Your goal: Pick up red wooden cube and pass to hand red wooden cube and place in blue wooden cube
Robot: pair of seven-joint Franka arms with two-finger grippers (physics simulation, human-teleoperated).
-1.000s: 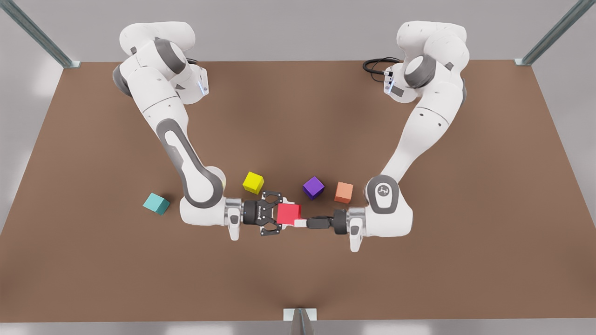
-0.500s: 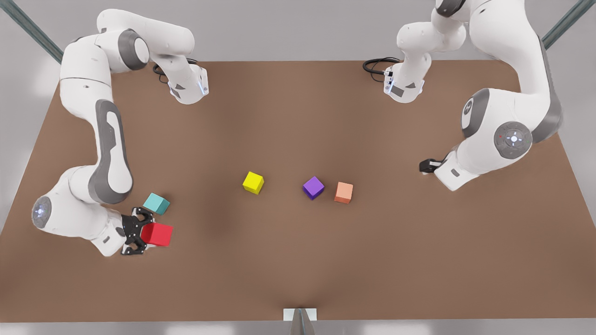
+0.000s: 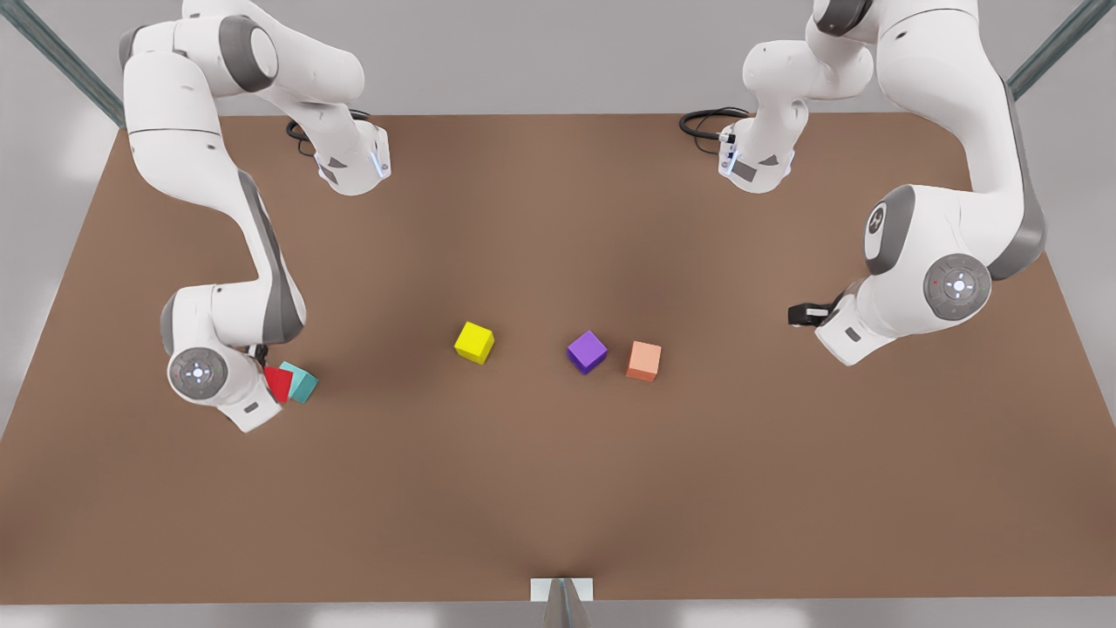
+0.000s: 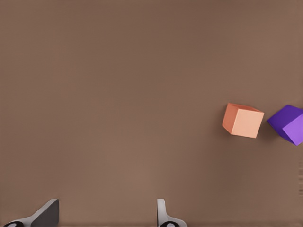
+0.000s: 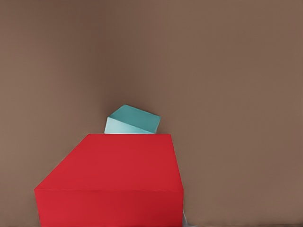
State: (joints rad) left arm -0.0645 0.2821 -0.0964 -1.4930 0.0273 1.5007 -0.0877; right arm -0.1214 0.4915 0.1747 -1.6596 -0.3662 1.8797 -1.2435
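Note:
The red wooden cube (image 3: pixel 278 385) hangs at the front view's left, with my right gripper (image 3: pixel 270 378) shut on it; the fingers are hidden under the white wrist. In the right wrist view the red wooden cube (image 5: pixel 111 182) is close up and covers part of the blue wooden cube (image 5: pixel 134 121), a teal block on the table just beyond it. From the front, the blue wooden cube (image 3: pixel 303 384) touches or overlaps the red one's edge. My left gripper (image 3: pixel 803 312) is held off at the front view's right, open and empty, with its fingertips (image 4: pixel 164 215) apart above bare table.
A yellow cube (image 3: pixel 473 342), a purple cube (image 3: pixel 587 351) and a salmon-orange cube (image 3: pixel 643 360) lie in a row mid-table. The brown table (image 3: pixel 558 488) is edged by metal posts at the back corners, and a cable (image 3: pixel 702 122) lies near the right arm base.
A second ago both grippers met at mid-table on the red cube. The right arm then carried it to the front view's left and over the teal cube; the left arm withdrew.

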